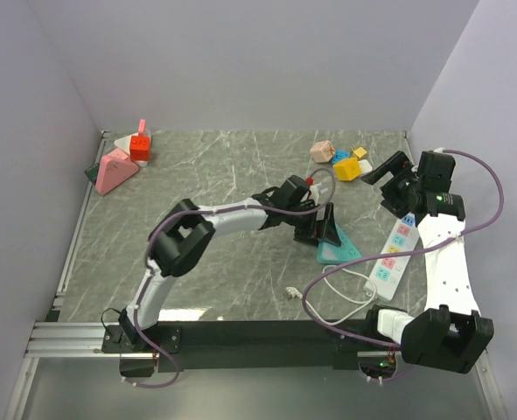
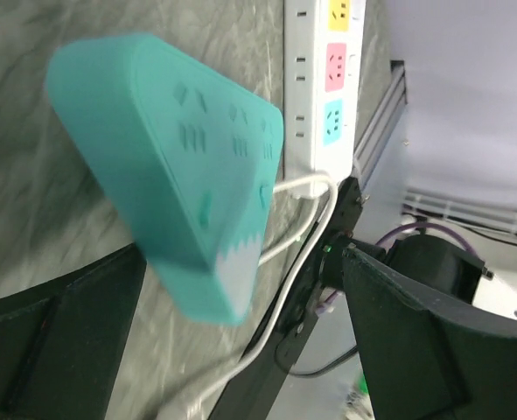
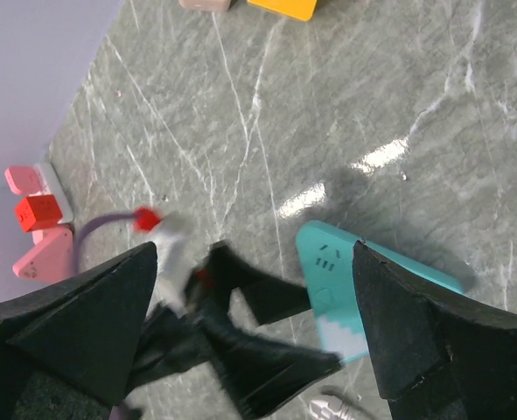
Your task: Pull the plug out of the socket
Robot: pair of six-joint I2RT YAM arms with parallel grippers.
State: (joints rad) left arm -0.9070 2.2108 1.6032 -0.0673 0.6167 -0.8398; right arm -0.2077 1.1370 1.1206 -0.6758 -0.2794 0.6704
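A teal triangular socket (image 1: 338,250) lies flat on the grey table, right of centre. My left gripper (image 1: 324,229) is open and hangs over its far end. In the left wrist view the socket (image 2: 171,149) is blurred, with its near tip between my wide-apart fingers (image 2: 57,350). No plug shows in its slots. A white plug (image 1: 291,293) on a white cable (image 1: 345,282) lies loose on the table near the front. My right gripper (image 1: 385,185) is open and empty, raised to the right; its view shows the socket (image 3: 332,284) and the plug (image 3: 328,407).
A white power strip (image 1: 395,250) with coloured outlets lies right of the socket and also shows in the left wrist view (image 2: 328,79). Pink and red sockets (image 1: 118,166) sit at the back left. Yellow, blue and peach blocks (image 1: 345,162) sit at the back right.
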